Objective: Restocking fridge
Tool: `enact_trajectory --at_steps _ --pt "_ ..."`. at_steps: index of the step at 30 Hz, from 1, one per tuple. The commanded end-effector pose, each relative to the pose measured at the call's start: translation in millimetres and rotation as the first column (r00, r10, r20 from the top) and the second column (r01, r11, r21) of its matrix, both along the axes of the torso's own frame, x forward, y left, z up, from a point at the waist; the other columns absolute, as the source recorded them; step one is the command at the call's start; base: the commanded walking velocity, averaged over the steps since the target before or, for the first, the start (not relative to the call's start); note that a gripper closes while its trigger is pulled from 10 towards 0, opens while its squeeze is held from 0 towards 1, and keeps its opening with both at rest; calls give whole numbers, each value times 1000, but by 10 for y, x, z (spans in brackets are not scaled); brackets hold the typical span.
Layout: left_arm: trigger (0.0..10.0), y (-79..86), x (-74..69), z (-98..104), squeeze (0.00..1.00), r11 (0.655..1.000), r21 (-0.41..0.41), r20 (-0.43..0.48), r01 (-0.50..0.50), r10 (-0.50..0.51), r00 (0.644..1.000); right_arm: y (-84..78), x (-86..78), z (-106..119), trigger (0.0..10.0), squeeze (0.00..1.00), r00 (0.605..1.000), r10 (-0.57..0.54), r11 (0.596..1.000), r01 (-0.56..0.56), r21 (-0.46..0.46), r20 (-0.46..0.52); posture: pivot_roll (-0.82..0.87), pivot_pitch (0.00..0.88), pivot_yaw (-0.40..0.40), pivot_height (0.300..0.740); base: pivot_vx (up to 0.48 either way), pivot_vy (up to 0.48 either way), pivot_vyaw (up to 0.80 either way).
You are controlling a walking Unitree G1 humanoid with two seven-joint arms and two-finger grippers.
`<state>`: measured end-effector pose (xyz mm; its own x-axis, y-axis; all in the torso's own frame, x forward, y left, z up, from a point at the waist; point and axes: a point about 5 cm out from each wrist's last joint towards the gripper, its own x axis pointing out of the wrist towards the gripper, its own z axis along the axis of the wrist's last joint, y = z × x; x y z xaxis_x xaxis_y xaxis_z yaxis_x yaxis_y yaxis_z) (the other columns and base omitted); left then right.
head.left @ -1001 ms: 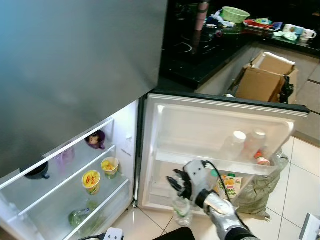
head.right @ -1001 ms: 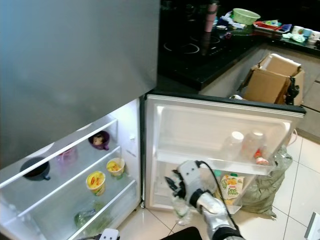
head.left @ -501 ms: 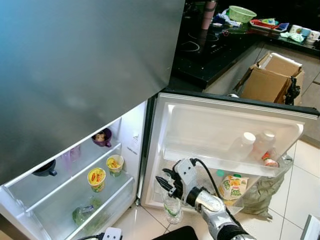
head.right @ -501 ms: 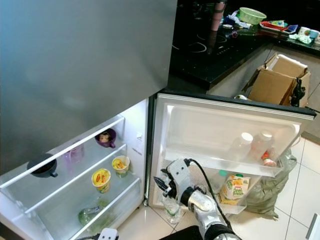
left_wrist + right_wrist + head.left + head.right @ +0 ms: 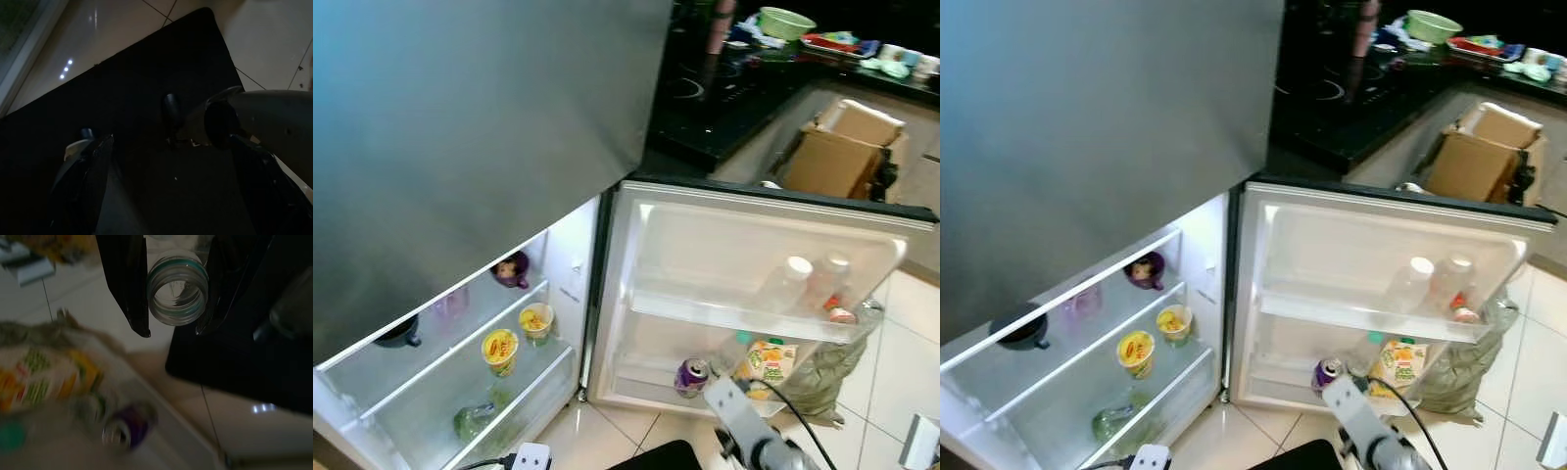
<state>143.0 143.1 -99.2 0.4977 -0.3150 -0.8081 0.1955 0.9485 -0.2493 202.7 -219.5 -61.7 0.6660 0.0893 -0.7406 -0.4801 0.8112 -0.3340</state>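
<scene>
- Right pincer [image 5: 171, 284]: my two black fingers [image 5: 124, 279] pinch the neck of an uncapped clear bottle [image 5: 177, 288], held low in front of the open fridge door [image 5: 754, 245].
- Door's bottom shelf: purple can [image 5: 690, 375] beside a juice carton [image 5: 762, 362].
- Fridge shelves: two yellow cups [image 5: 499, 350].
- Left pincer [image 5: 166, 161]: hangs over a dark mat, fingers spread.

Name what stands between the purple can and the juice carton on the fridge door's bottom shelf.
In the left eye view, a clear bottle with a green cap stands between the purple can and the juice carton.
</scene>
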Motion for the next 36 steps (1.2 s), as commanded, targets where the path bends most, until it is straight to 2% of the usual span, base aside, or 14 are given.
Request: enact_trajectory --at_steps 1,2,3,5,10,22,27,29,32,36 --pt "10000 11 -82 -33 0 1000 13 -31 6 -6 999 -84 -131 -64 10000 0 999 -19 999 17 -43 -48 -61 0 -87 740 0 0 0" --pt "10000 13 -88 -35 0 1000 13 -34 10 -10 999 -124 -223 -105 10000 0 997 -38 998 33 -62 -73 -61 0 -87 740 0 0 0" --pt "10000 13 -88 -35 0 1000 13 -34 10 -10 999 -124 -223 -105 10000 0 997 -38 998 33 -62 -73 -61 0 -87 740 0 0 0" --pt "10000 5 -82 -32 0 999 14 -34 39 -39 999 -184 -425 -192 10000 0 987 -92 993 82 -83 -131 -61 0 -84 740 148 0 0" --pt "10000 7 -67 -27 0 999 14 -31 45 -45 999 -220 -541 -234 10000 0 980 -121 989 106 -103 -158 -59 0 -80 740 299 0 0" --pt "10000 7 -63 -24 0 999 10 -28 46 -46 999 -215 -551 -240 10000 0 979 -136 987 120 -110 -152 -62 0 -75 740 302 0 0" --pt "10000 5 -64 -24 0 1000 1 -27 18 -18 999 -204 -539 -238 10000 0 980 -136 987 121 -106 -148 -62 0 -76 740 0 0 0" --pt "10000 -9 -83 -29 0 998 -2 -36 59 -59 998 -205 -537 -237 10000 0 980 -136 987 121 -106 -147 -63 0 -76 740 0 0 0" --pt "10000 -16 -94 -32 0 997 2 -40 83 -83 996 -205 -535 -236 10000 0 980 -136 987 121 -106 -146 -64 0 -75 740 0 -450 0" --pt "10000 -18 -80 -28 0 998 -3 -34 63 -63 997 -200 -527 -233 10000 0 980 -138 987 124 -102 -141 -64 0 -75 740 0 -433 0"
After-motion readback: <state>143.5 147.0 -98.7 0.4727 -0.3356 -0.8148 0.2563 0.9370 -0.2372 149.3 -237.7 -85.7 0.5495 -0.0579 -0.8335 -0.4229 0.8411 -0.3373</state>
